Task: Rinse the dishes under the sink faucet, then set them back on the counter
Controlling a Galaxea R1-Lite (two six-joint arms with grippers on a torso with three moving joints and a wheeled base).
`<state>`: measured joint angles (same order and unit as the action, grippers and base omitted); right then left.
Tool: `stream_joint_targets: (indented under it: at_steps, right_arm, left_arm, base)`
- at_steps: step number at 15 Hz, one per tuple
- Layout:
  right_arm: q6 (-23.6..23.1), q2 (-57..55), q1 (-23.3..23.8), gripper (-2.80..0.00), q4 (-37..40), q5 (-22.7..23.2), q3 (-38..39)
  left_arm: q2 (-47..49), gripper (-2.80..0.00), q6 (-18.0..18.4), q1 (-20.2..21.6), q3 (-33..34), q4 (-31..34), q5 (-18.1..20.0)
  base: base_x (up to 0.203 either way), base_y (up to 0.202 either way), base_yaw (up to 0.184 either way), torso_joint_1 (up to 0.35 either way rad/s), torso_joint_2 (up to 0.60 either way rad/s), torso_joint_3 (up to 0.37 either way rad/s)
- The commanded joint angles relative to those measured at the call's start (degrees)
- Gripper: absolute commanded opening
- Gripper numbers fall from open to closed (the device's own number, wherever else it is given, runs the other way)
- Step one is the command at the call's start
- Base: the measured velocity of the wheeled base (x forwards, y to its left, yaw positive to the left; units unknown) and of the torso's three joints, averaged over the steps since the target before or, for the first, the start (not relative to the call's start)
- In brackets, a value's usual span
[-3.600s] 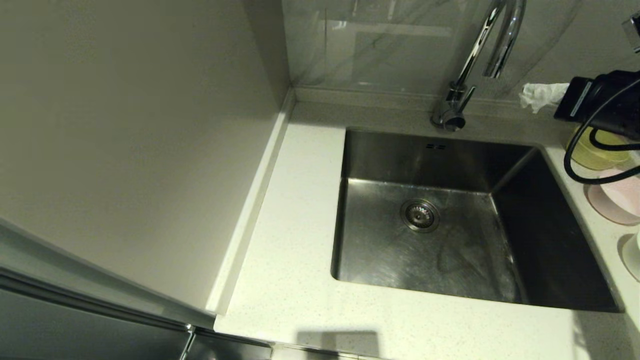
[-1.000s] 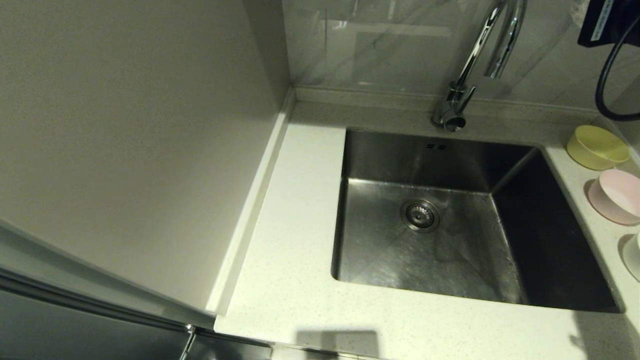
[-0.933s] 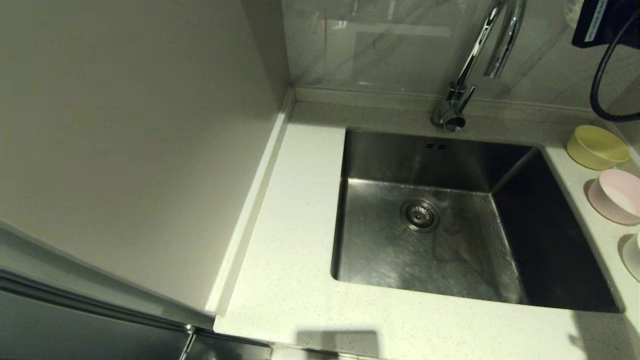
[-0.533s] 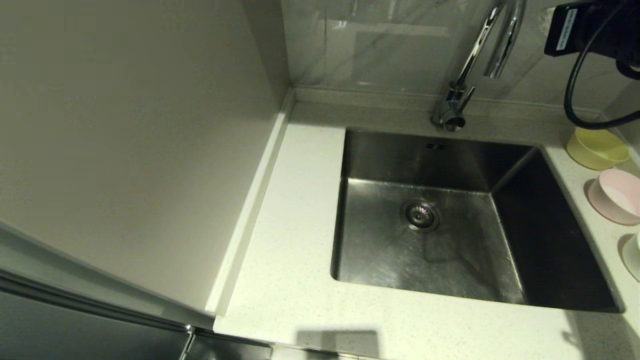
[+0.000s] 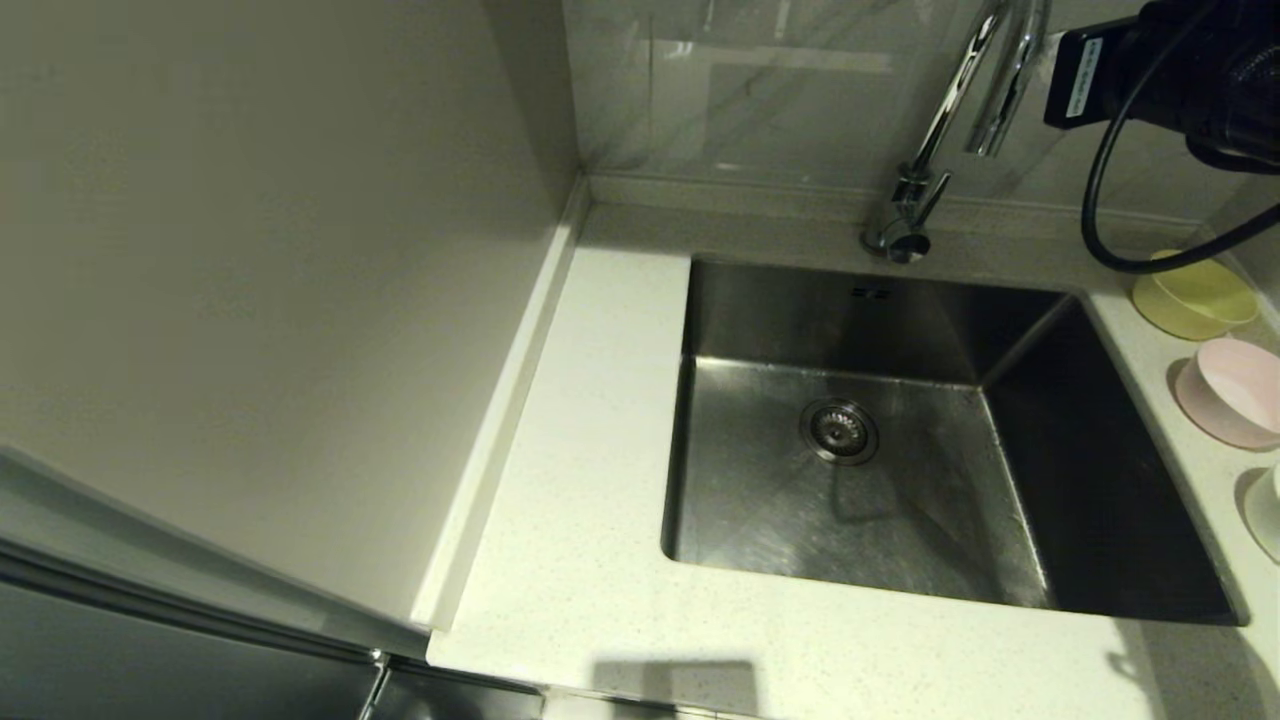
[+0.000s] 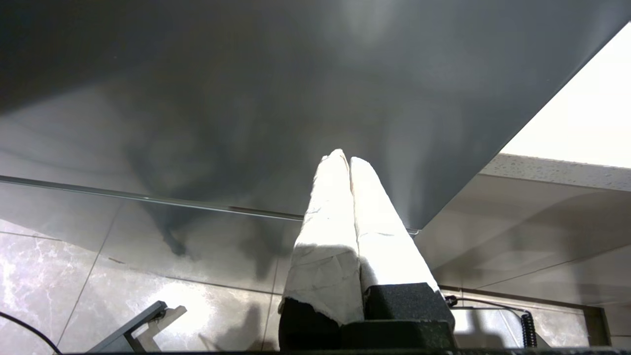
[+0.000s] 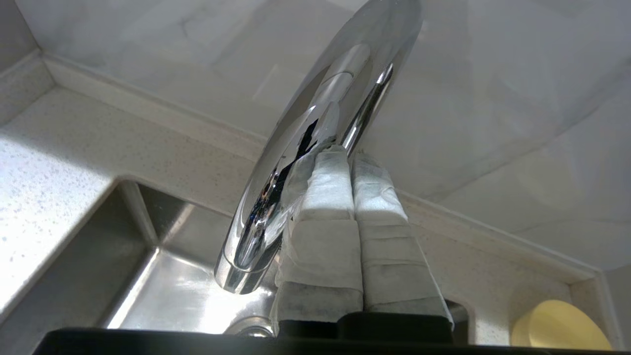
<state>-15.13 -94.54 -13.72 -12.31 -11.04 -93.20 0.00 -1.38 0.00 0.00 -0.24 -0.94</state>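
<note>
A: What has moved since a moment ago?

B: The right arm has swung in from the upper right corner of the head view towards the faucet (image 5: 965, 120); its black body now sits just beside the spout's arch. The sink and bowls lie as before.

A: Start with the big things, then.

B: The counter (image 5: 590, 480), white and speckled, wraps around the sink (image 5: 900, 330), a steel basin with a round drain in its floor and nothing else in it. The faucet rises from the counter's back strip, behind the basin.

A: And the grippers?

B: In the right wrist view, the right gripper (image 7: 351, 160) has its two white-wrapped fingers pressed together, tips right at the chrome spout's underside; I can't tell whether they touch it. The left gripper (image 6: 347, 160) is parked low, outside the head view, pointed at a dark panel, its fingers likewise together and holding nothing.

A: The dishes?

B: All on the counter to the right of the sink: the yellow-green bowl (image 5: 1195, 292) farthest back, the pink bowl (image 5: 1232, 390) in front of it, and the white bowl (image 5: 1266, 510) only just visible at the frame's edge.
</note>
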Motion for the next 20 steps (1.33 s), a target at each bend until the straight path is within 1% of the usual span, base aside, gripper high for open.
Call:
stream_joint_targets:
  at_steps: [1, 5, 8, 12, 15, 16, 18, 20]
  right_arm:
    - [-0.08, -0.64, -1.13, -2.80, -0.08, -0.03, -0.14]
    - [0.89, -0.49, -5.62, -2.80, -0.16, 0.12, -0.28]
    - [3.12, -0.34, -10.04, -2.80, -0.17, 0.23, -0.32]
    - [2.95, 0.44, -10.46, -2.80, -0.17, -0.03, -0.37]
    - [4.06, 4.31, -10.10, -2.80, 0.06, 0.21, -0.90]
    - [4.41, 6.15, -8.77, -2.80, 0.28, 0.43, -0.95]
    - [4.23, 10.00, -2.86, -2.80, 2.33, 1.01, -0.50]
    - [4.18, 14.45, 4.95, -2.80, 10.28, 1.18, 2.20]
  left_arm:
    - [-0.09, -2.80, -0.03, 0.00, 0.00, -0.02, -0.03]
    - [-0.09, -2.80, -0.03, 0.00, 0.00, -0.02, -0.03]
    - [-0.09, -2.80, -0.03, 0.00, 0.00, -0.02, -0.03]
    - [-0.09, -2.80, -0.03, 0.00, 0.00, -0.02, -0.03]
    - [-0.09, -2.80, -0.03, 0.00, 0.00, -0.02, -0.03]
    - [-0.09, -2.80, -0.03, 0.00, 0.00, -0.02, -0.03]
    - [-0.09, -2.80, -0.03, 0.00, 0.00, -0.02, -0.03]
    - [-0.09, -2.80, -0.03, 0.00, 0.00, -0.02, -0.03]
  base:
    - [0.000, 0.000, 0.000, 0.000, 0.00, 0.000]
    - [0.000, 0.000, 0.000, 0.000, 0.00, 0.000]
    - [0.000, 0.000, 0.000, 0.000, 0.00, 0.000]
    - [0.000, 0.000, 0.000, 0.000, 0.00, 0.000]
    - [0.000, 0.000, 0.000, 0.000, 0.00, 0.000]
    - [0.000, 0.000, 0.000, 0.000, 0.00, 0.000]
    - [0.000, 0.000, 0.000, 0.000, 0.00, 0.000]
    - [0.000, 0.000, 0.000, 0.000, 0.00, 0.000]
